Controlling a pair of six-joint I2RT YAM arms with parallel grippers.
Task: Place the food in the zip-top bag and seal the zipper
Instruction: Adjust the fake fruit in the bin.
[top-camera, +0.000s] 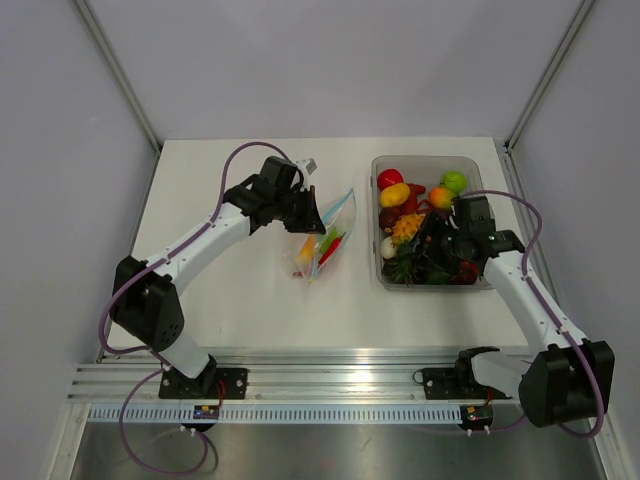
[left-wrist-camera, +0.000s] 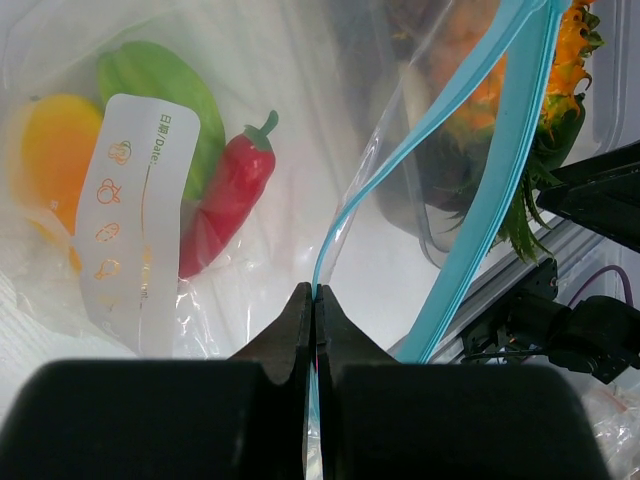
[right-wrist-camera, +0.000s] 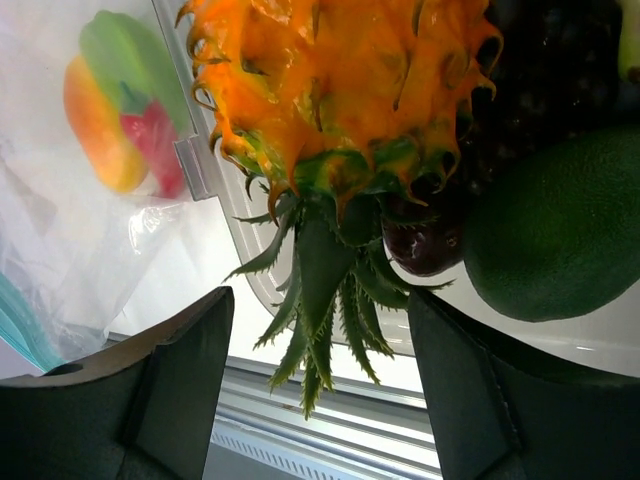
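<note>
White table (top-camera: 250, 300) fills the middle of the room, with grey walls around it. At the near edge a metal rail (top-camera: 330, 385) holds both arms.

A little way in, on the left, the left gripper (left-wrist-camera: 313, 300) is squeezed tight shut. It pinches one lip of the zip-top bag (top-camera: 325, 240) and holds it up. The blue zipper (left-wrist-camera: 480, 150) gapes wide apart, so the bag is not sealed.

Some food is in the bag already: a red chilli (left-wrist-camera: 225, 195), a green pepper (left-wrist-camera: 160, 80) and a yellow-orange fruit (left-wrist-camera: 55, 150).

Just to the right of the bag sits the clear tub (top-camera: 378, 270). The right gripper (right-wrist-camera: 315, 330) hangs low over its near end with its fingers spread wide. It holds nothing. The green leaves of a toy pineapple (right-wrist-camera: 330, 90) poke between the fingers without being squeezed. A big green fruit (right-wrist-camera: 560, 240) lies beside it.

Farther back in the tub are more pieces, such as a red fruit (top-camera: 389, 178) and a light green fruit (top-camera: 454, 181).

So I think the job is only partly done. Much of the food waits in the tub. It has to go in the bag, and then the zipper must be pressed shut.
</note>
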